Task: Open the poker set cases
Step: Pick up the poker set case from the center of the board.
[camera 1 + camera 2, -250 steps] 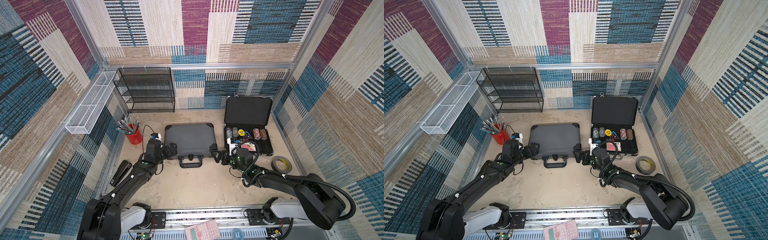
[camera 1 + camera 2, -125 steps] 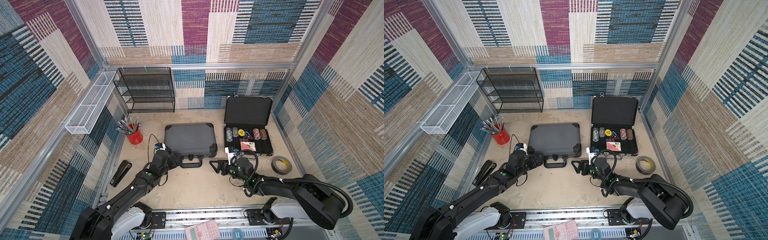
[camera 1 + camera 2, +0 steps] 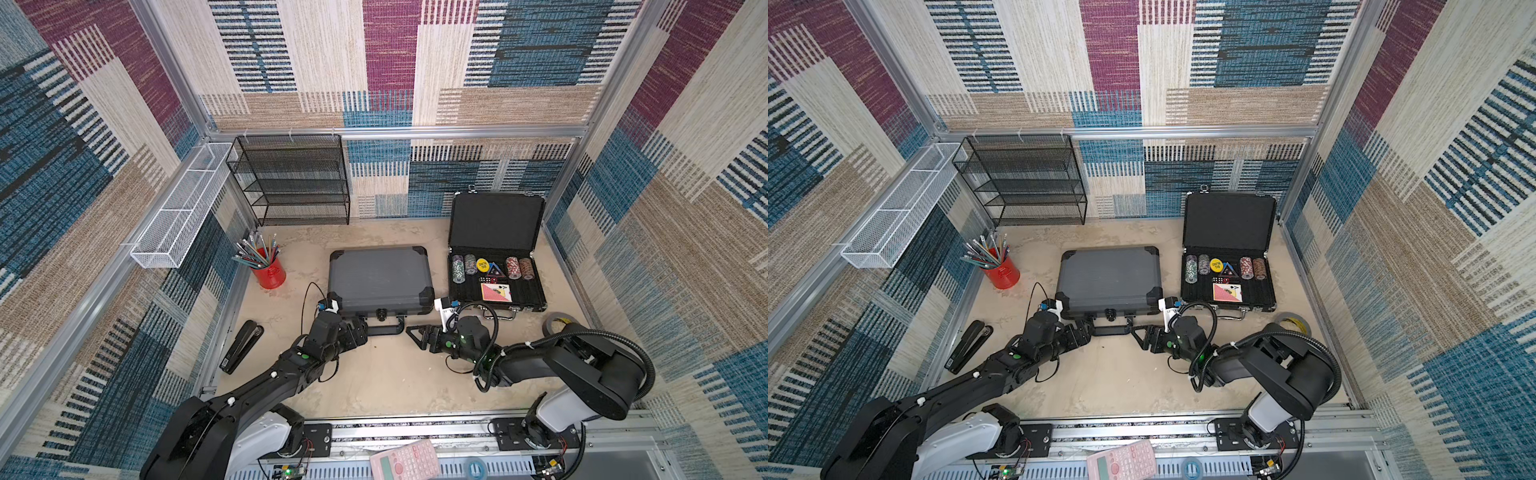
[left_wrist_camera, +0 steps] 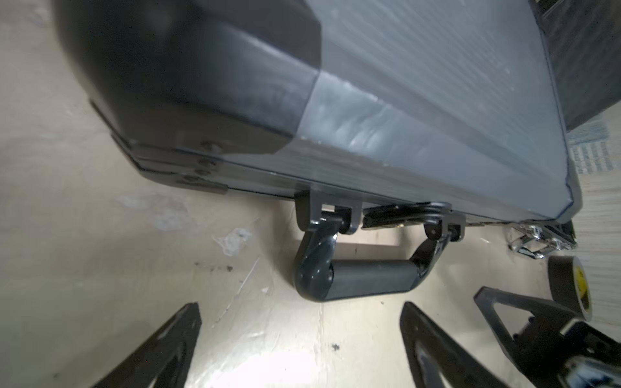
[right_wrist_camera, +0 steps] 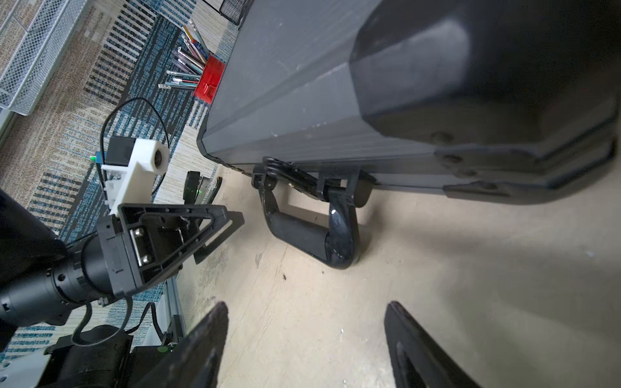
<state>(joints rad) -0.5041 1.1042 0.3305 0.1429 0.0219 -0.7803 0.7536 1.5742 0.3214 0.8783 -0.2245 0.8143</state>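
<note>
Two poker set cases on a beige tabletop, two arms reaching in from the near edge. Largest item: one black wire-mesh shelf (image 3: 291,178) against the back wall, next to one white mesh basket (image 3: 178,216) hung along the left wall. One grey case (image 3: 378,276), ribbed and black-capped at the corners, lying flat and shut at mid-table, its handle (image 4: 369,278) folded down onto the table on the arms' side. One black case (image 3: 496,220) just right of the grey one, open, lid upright near the back wall, black foam inside. Left gripper (image 4: 299,309) low over the table near the handle's left end, jaws spread wide, nothing between them. Right gripper (image 5: 305,307) facing it near the handle's right end, jaws parted, likewise empty and clear of the handle. One pink calculator (image 3: 405,459) on the front rail, key legends too small to read. One black stapler (image 3: 241,345) at the table's left edge. One red cup (image 3: 270,272) of pencils, too bunched to count, embossed mark illegible. One grey tape roll (image 3: 561,324) right of the black case, yellow label unreadable. One small blue ring (image 3: 473,467) beside the calculator. Inside the open case: red-backed playing cards (image 3: 496,293), four chip stacks (image 3: 513,268), one yellow button (image 3: 482,263) with lettering too fine to make out.
</note>
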